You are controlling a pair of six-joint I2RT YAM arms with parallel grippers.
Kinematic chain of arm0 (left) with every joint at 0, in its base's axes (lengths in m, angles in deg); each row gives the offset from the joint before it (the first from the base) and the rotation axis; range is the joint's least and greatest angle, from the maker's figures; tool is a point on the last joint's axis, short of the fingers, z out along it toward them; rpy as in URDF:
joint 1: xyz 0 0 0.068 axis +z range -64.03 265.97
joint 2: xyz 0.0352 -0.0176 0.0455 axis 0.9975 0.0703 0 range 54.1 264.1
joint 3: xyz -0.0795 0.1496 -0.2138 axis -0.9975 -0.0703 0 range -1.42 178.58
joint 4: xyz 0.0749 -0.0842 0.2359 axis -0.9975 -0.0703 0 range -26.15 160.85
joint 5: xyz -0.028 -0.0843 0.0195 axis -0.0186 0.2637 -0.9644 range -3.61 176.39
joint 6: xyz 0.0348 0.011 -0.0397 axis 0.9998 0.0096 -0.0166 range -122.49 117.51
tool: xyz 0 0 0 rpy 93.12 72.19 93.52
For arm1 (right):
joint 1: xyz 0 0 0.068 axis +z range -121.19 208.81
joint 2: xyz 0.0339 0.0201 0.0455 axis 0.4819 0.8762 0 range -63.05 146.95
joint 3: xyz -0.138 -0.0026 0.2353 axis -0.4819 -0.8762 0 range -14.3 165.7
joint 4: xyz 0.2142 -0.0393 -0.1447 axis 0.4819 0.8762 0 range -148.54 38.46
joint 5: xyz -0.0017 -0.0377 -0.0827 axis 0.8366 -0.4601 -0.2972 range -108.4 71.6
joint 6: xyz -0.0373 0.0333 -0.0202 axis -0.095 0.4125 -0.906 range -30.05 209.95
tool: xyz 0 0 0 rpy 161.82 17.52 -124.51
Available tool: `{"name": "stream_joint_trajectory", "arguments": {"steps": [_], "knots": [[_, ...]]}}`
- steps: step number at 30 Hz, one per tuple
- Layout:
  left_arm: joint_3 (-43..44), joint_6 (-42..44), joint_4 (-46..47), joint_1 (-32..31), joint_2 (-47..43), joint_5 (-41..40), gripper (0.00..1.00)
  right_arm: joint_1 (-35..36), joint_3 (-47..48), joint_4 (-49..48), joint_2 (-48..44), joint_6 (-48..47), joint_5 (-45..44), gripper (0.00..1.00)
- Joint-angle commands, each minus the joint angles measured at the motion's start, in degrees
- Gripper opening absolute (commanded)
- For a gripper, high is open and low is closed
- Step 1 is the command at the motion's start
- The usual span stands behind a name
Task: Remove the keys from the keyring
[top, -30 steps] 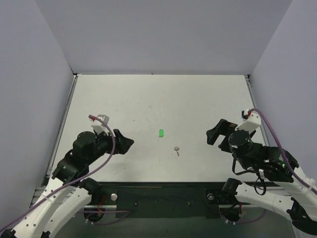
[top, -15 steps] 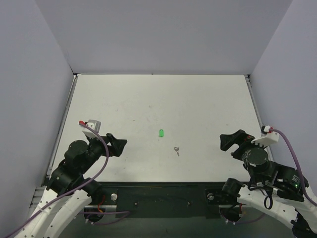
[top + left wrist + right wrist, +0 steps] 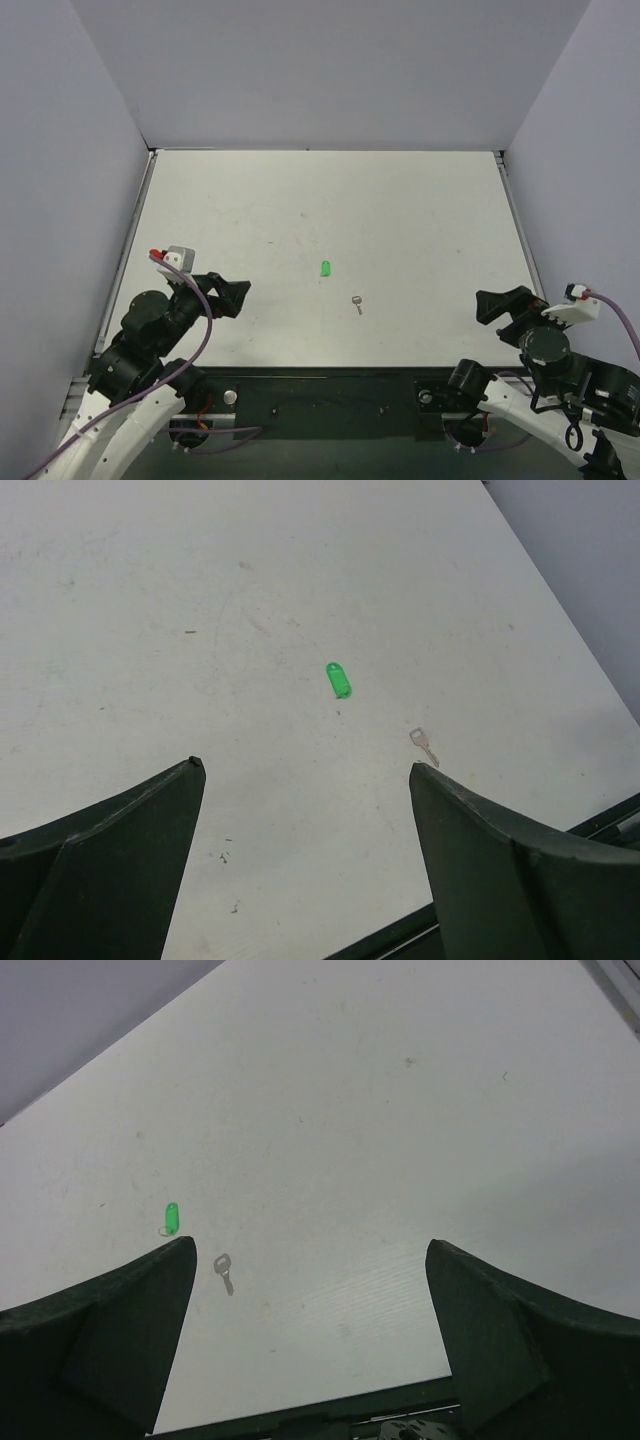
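Observation:
The green keyring (image 3: 325, 268) lies on the white table, near the middle. The silver key (image 3: 357, 303) lies apart from it, a little nearer and to the right. Both show in the left wrist view, keyring (image 3: 339, 679) and key (image 3: 424, 746), and in the right wrist view, keyring (image 3: 172, 1217) and key (image 3: 224, 1271). My left gripper (image 3: 234, 295) is open and empty at the near left, well away from them. My right gripper (image 3: 503, 304) is open and empty at the near right.
The table (image 3: 400, 220) has a dark front rail (image 3: 330, 385) at its near edge. Grey walls stand at the back and both sides.
Both arms have pulled back toward the near edge and outward, away from the keyring and key. The keyring and key have not moved.

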Motion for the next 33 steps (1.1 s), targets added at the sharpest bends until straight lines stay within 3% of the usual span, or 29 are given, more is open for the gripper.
{"name": "stream_joint_trajectory", "arguments": {"steps": [1, 7, 33], "knots": [[1.0, 1.0, 0.7, 0.1, -1.5, -1.9, 0.94, 0.0, -2.1, 5.7, -4.2, 3.7, -5.0, 0.93], [0.9, 1.0, 0.6, 0.1, -3.2, -3.6, 0.94, 0.2, -2.6, 5.8, -8.0, 4.5, -6.1, 0.93], [1.4, 0.6, -0.8, 0.1, -3.3, -2.9, 0.94, 0.2, -2.0, 8.0, -8.6, 7.3, -8.3, 0.93]]}}
